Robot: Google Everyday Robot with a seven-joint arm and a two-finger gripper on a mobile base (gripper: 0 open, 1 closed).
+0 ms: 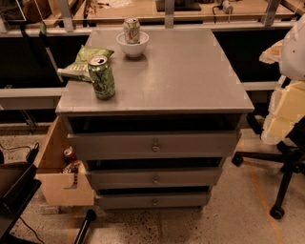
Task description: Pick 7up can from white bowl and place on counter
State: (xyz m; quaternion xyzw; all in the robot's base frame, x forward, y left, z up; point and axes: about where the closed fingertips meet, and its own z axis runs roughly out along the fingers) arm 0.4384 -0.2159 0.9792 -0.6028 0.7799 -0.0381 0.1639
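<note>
The 7up can (131, 30), pale with green print and a silver top, stands upright inside the white bowl (133, 47). The bowl sits near the far edge of the grey counter (181, 76), left of its middle. My gripper (280, 119) shows as cream-coloured parts at the right edge of the view, beyond the counter's right side and level with its front edge. It is far from the can and the bowl and touches nothing on the counter.
A dark green patterned can (101, 76) stands at the counter's front left, with a green chip bag (84, 63) behind it. A cardboard box (59, 174) stands on the floor at the cabinet's lower left. An office chair base (281, 167) stands on the right. A wooden bench (143, 9) runs behind.
</note>
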